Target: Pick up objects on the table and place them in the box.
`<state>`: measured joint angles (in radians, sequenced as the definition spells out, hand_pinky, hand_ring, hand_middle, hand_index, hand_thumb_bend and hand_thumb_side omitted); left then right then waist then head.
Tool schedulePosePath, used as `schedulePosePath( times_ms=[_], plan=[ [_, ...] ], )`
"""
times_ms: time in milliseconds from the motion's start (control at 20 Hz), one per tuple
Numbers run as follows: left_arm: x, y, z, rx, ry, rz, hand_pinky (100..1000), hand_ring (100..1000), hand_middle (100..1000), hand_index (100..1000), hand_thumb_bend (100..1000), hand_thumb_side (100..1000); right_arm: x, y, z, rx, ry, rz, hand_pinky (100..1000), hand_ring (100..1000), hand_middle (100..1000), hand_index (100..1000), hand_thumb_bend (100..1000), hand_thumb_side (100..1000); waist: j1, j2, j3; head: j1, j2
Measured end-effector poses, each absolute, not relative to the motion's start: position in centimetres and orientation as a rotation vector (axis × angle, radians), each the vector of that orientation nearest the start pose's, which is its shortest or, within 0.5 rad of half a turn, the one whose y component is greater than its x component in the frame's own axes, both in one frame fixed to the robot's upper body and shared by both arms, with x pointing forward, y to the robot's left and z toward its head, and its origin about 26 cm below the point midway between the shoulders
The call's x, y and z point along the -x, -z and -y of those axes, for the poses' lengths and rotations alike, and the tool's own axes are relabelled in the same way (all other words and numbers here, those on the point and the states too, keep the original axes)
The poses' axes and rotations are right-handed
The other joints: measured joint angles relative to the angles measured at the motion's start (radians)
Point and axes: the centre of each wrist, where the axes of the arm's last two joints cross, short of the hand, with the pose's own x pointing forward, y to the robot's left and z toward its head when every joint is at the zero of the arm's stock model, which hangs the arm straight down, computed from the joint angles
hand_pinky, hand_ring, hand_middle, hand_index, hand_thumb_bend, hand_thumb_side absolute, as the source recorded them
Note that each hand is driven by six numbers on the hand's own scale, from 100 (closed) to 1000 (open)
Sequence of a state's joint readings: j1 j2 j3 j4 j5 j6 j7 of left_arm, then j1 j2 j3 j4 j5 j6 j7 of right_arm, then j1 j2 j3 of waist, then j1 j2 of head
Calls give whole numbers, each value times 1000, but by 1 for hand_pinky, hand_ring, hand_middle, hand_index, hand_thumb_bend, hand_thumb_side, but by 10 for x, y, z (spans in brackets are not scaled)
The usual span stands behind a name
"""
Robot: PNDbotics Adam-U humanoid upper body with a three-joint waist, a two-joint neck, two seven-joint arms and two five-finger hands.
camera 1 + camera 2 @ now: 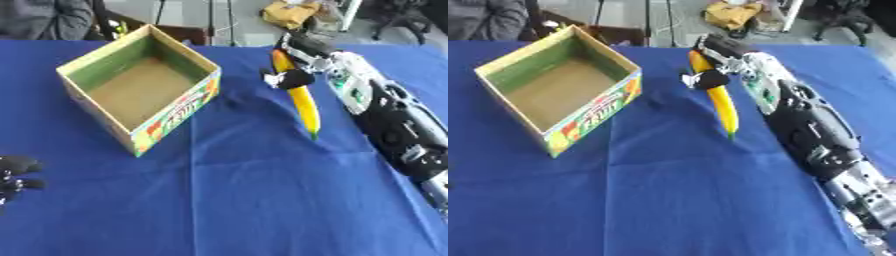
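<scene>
We see a long yellow banana (303, 102) with a green tip, and it sits in the grasp of the right hand (296, 64), well to the right of the box. The fruit slants: its upper end is tucked in among the hand's dark fingers near the far side of the table, and its green tip points down toward the blue cloth (245, 200) nearer to us. We cannot tell whether that tip touches the cloth or hangs just above it; a faint shadow lies just beside it. The right hand is curled round the upper part of the banana, with a black thumb or finger wrapped across the front of the fruit. Behind it the right arm (807, 125) runs back down the right side of the view, black with white and silver parts.

To the left of the banana stands the box (175, 112), an open cardboard carton with green inner walls and a plain brown floor, its outer side printed in bright colours with lettering. We see nothing lying inside it. It stands on the cloth at a skewed angle, one corner pointing toward us.

At the lower left edge of the left eye view we find the left hand (16, 175), only its dark fingers showing, resting relaxed and holding nothing, well apart from the box.

The blue cloth covers the whole table and shows creases.
</scene>
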<state>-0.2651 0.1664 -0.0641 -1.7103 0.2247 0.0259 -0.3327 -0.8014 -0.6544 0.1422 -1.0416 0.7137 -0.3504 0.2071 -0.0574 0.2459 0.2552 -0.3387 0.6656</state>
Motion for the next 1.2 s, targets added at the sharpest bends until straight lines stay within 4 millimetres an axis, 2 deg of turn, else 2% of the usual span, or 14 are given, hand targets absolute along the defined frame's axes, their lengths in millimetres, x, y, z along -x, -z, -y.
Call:
schedulePosePath(
  times_ms=[350, 550, 800, 1000, 1150, 1200],
  plan=[
    [-330, -105, -231, 425, 430, 1881, 609, 721, 609, 596, 184, 1000, -449, -234, 350, 991, -1427, 1700, 222, 152, 126, 300, 100, 534, -12, -12, 22, -12, 0],
    [-330, -105, -231, 429, 429, 1879, 609, 722, 609, 596, 186, 1000, -451, -244, 343, 995, -1439, 1734, 221, 152, 125, 299, 100, 534, -22, -18, 50, -21, 0],
    [-330, -105, -229, 439, 438, 1872, 610, 722, 609, 596, 190, 1000, -454, -252, 334, 988, -1448, 1763, 221, 155, 128, 303, 100, 524, -51, -32, 128, -39, -1],
    [-332, -108, -227, 455, 450, 1872, 610, 721, 609, 596, 191, 1000, -455, -258, 324, 985, -1462, 1797, 225, 160, 132, 305, 100, 521, -73, -37, 194, -61, -14],
    [-333, -110, -225, 463, 457, 1874, 609, 722, 609, 596, 189, 1000, -456, -259, 317, 980, -1474, 1819, 230, 162, 137, 305, 100, 544, -79, -36, 233, -81, -25],
    [-333, -111, -224, 466, 461, 1874, 609, 721, 609, 596, 189, 1000, -456, -260, 315, 981, -1478, 1831, 231, 163, 134, 305, 100, 523, -80, -34, 244, -88, -28]
  ],
)
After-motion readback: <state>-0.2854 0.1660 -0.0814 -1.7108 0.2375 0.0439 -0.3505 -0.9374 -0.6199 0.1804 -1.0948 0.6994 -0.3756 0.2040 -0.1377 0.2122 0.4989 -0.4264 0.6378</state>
